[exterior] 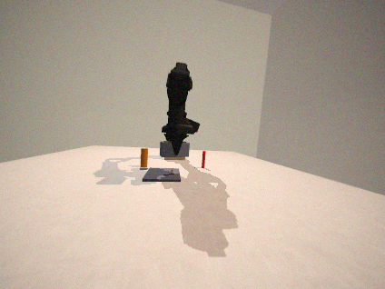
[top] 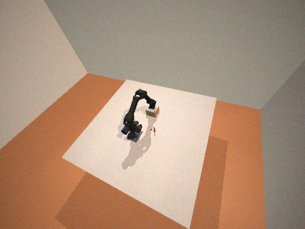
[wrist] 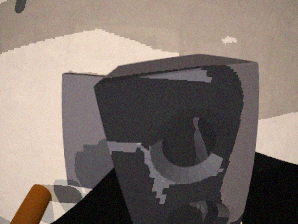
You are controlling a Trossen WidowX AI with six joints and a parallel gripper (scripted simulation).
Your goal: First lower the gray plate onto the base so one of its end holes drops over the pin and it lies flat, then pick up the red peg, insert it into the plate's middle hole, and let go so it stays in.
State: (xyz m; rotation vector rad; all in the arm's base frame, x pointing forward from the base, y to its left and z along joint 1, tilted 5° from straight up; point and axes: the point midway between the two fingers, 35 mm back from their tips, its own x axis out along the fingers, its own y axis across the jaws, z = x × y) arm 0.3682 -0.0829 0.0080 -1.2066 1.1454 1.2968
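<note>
End effector: clamping the gray plate, holding it directly over the gray base; its fingertips are hiding behind the plate in the wrist view. Base: mostly being covered, and any contact with the plate is not discernible. Red peg: standing upright on the table, apart. Orange cylinder: standing left, partly cropped in the wrist view.

In the wrist view the gripper's fingertips were lost in dark blur against the gray plate; the orange cylinder was cut off at seven o'clock. From the top, the red peg was barely resolvable.
</note>
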